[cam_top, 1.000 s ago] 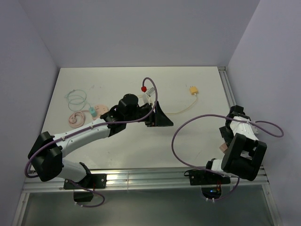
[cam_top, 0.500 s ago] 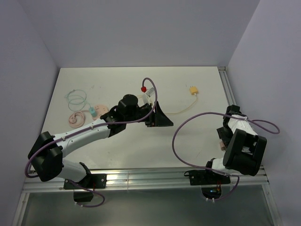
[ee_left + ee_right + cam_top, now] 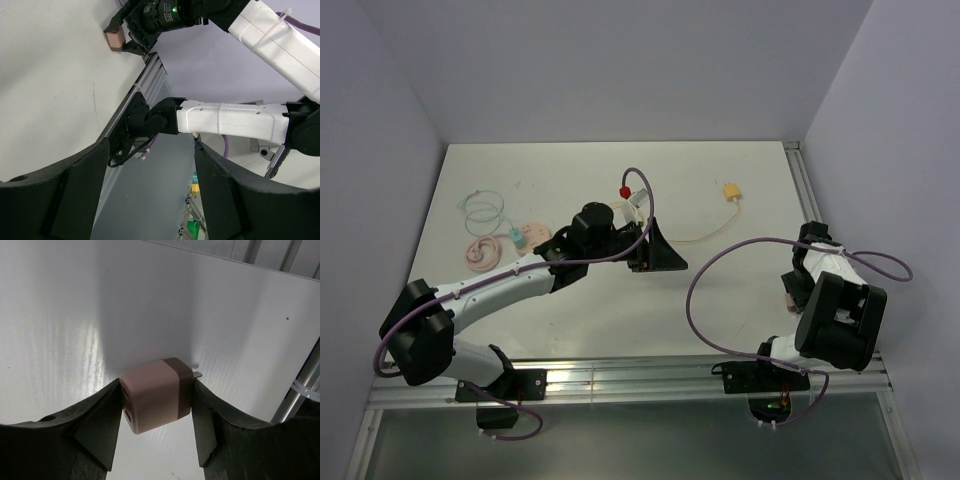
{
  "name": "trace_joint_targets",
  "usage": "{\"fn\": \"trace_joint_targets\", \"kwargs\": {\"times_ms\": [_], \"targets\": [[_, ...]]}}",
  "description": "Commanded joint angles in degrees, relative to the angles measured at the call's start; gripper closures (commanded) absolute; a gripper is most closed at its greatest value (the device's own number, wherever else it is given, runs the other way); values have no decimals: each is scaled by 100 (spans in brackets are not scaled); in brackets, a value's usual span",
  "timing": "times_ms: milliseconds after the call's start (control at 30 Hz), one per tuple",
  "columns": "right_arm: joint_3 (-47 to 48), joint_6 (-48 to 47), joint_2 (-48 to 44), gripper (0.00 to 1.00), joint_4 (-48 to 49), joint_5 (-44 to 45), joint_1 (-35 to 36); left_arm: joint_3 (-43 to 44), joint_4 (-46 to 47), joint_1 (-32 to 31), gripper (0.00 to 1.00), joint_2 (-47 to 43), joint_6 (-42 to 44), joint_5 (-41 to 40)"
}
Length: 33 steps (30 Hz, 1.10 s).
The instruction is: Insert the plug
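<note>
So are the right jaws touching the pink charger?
Touching. The right wrist view shows both jaws pressed against the sides of the charger, with no gap.

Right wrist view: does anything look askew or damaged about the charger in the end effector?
The charger sits slightly tilted in the right end effector, its brown pronged end turned to the right of the view. No damage shows, and nothing else stands out.

We log a pale pink charger [image 3: 156, 395] with brown end, yellow plug [image 3: 730, 191], red bead [image 3: 624, 188], purple cables [image 3: 689, 287], white table [image 3: 570, 170], black fingers [image 3: 95, 435].
</note>
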Motion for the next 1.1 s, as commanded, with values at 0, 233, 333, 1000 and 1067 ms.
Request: {"fn": "trace_joint_targets", "kwargs": {"times_ms": [0, 233, 333, 1000, 1067], "targets": [[-21, -196, -128, 75, 378, -16, 38, 31, 266, 36, 26, -101, 43, -22], [-171, -557, -514, 100, 1063, -683, 134, -127, 117, 124, 26, -241, 289, -303], [-39, -671, -690, 100, 1204, -912, 353, -285, 37, 212, 27, -434, 385, -549], [1041, -320, -690, 100, 3138, -4270, 3121, -2008, 204, 265, 26, -2149, 957, -2676], [1190, -346, -673, 100, 3138, -4340, 3455, -2105, 283, 239, 27, -2245, 948, -2851]]}}
